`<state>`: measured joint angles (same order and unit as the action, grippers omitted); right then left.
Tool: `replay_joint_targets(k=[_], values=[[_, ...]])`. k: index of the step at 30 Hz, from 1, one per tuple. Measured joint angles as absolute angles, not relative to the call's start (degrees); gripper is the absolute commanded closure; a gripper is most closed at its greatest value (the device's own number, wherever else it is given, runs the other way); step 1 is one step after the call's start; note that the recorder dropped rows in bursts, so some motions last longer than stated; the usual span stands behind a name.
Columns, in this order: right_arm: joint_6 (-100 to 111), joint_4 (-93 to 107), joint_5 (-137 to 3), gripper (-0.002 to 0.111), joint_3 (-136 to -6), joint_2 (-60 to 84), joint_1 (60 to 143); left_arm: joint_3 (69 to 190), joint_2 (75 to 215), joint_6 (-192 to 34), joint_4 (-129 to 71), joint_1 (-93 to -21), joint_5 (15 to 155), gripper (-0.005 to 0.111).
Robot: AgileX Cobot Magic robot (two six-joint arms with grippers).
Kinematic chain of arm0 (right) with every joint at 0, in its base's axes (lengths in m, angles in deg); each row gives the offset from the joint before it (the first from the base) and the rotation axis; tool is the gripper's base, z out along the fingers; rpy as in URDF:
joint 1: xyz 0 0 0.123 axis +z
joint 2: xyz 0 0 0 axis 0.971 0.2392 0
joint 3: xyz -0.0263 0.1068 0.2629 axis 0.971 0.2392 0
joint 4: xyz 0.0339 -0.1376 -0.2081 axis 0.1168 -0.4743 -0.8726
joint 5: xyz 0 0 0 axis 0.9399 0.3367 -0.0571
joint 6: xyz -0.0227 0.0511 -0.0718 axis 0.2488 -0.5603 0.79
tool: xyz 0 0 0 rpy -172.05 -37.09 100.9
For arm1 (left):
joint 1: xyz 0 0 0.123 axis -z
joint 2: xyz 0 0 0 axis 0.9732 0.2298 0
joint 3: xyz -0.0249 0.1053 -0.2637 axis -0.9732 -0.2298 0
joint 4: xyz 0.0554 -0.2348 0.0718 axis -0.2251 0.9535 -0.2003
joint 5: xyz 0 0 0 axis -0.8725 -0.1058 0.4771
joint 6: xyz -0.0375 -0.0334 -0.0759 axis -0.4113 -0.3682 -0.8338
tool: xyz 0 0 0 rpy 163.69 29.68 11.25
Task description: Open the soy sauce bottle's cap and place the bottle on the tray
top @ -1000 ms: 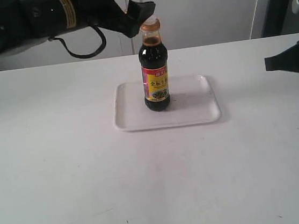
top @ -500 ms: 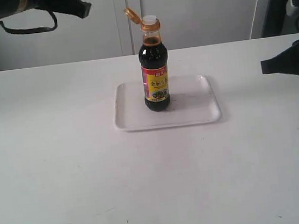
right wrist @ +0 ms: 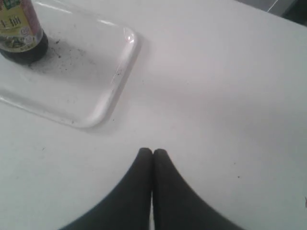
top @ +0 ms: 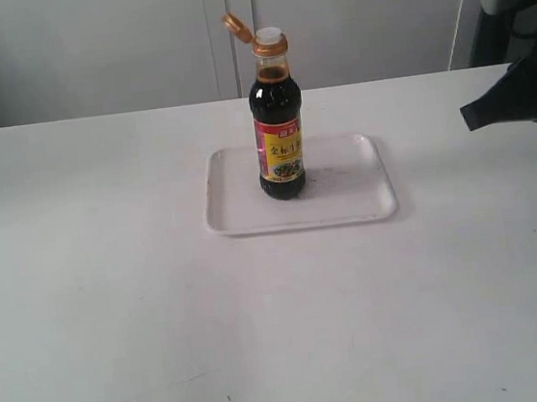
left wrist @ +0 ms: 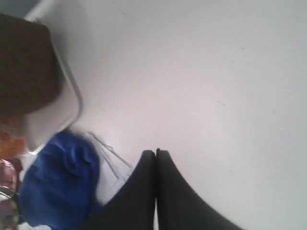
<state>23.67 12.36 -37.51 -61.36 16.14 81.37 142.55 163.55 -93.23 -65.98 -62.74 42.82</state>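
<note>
One bottle stands upright on the one tray, left of its centre, mid-table. One cap flipped open, tilted back off the white spout. Two hands, both pressed together, empty: left hand and right hand, each well apart from the bottle.

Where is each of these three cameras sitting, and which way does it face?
Exterior view: off the arms, facing across the table at the soy sauce bottle upright on the tray, cap flipped open; both arms at the edges.
Left wrist view: faces bare table past the shut left gripper; blurred clutter.
Right wrist view: faces the table past the shut right gripper.
Shared: exterior and right wrist views both show bottle and tray.
</note>
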Motion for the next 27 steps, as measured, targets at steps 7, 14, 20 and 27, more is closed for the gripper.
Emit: replay_joint_targets(k=[7,14,20,27], values=[[23.7,12.1,-23.6,0.108,-67.2,17.9,81.4,142.5,163.6,-88.7,-54.3,-64.6,35.3,0.107],[23.1,10.1,-11.4,0.108,-69.7,19.9,80.6,140.9,159.8,-83.5,-44.4,-64.6,31.6,0.107],[21.3,9.9,-6.2,0.108,-69.7,19.8,77.1,136.1,153.4,-82.8,-42.1,-64.6,34.9,0.107],[20.6,11.4,-13.7,0.108,-63.7,14.1,74.9,129.2,146.0,-82.7,-39.2,-64.6,44.7,0.107]])
